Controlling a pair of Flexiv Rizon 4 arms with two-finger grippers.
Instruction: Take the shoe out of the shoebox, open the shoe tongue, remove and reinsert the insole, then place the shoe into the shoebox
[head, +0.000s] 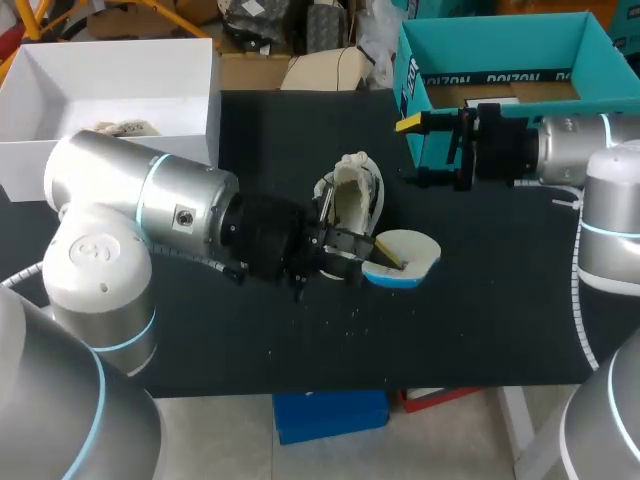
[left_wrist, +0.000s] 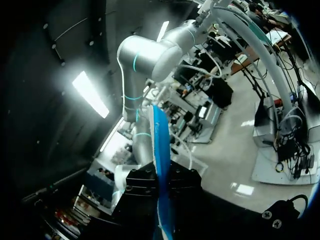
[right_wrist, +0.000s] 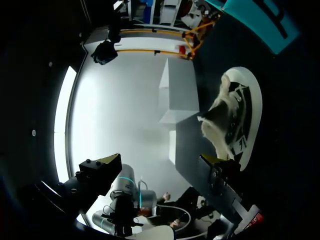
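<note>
Left pincer (head: 380, 258) clamping insole (head: 412, 250), shoe (head: 352, 192) just behind

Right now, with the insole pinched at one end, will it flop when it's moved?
Probably not much: edge-on the insole looks thin yet stands nearly straight out of the jaws. It likely bends easily if pushed against the shoe. Being thin, probably light too.

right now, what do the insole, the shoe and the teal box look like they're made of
Insole: likely foam, thin, white top over blue underside.
Shoe: white, probably leather or synthetic; too small to tell.
Teal box: matte cardboard, judging by thin flat walls.
</note>
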